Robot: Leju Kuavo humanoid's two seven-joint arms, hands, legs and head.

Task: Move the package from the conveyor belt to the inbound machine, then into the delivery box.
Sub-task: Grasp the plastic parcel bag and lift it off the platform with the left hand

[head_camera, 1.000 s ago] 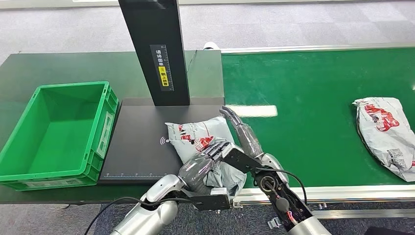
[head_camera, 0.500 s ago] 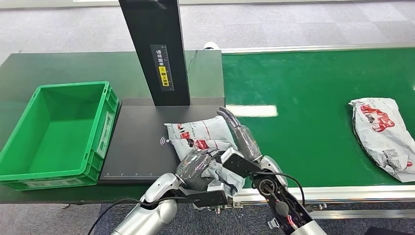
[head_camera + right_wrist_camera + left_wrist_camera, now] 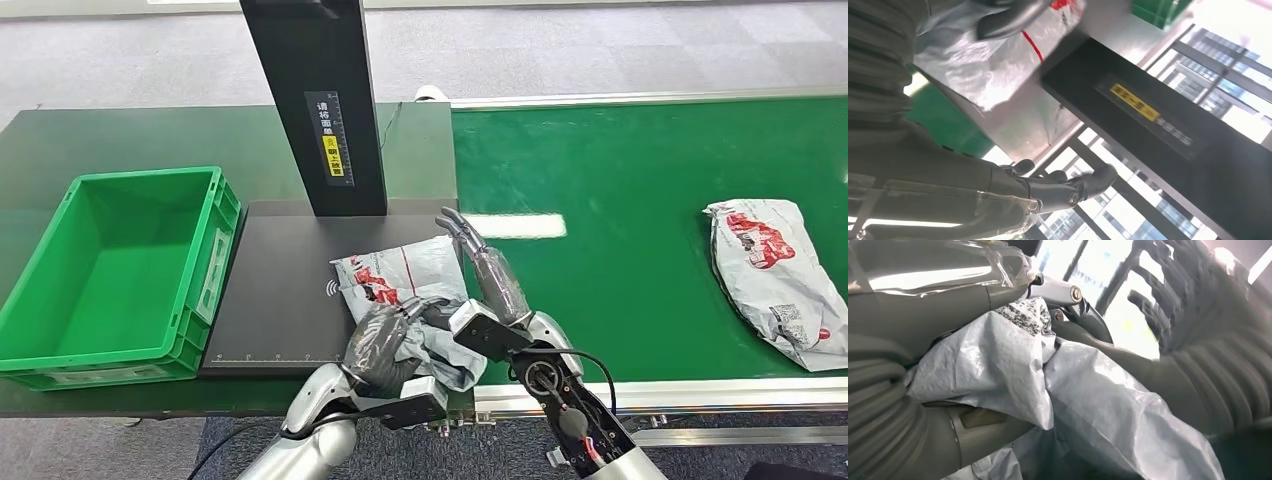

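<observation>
A grey package with red print [image 3: 400, 272] lies on the black plate of the inbound machine [image 3: 285, 280], its near end hanging over the plate's front right corner. My left hand [image 3: 380, 345] grips that near end from below; in the left wrist view the package [image 3: 1098, 405] is bunched between its thumb and fingers. My right hand [image 3: 490, 285] lies along the package's right side with its fingers stretched out straight, touching the package without closing on it. In the right wrist view the package [image 3: 998, 55] lies beside that hand, in front of the machine's post.
The machine's black post [image 3: 315, 100] stands at the back of the plate. A green delivery box [image 3: 215, 235] sits just left of the plate. A second grey package [image 3: 770, 280] lies far right on the green conveyor belt [image 3: 620, 220].
Both hands and the package have shifted left, further onto the plate. The second package on the belt has drifted left.
</observation>
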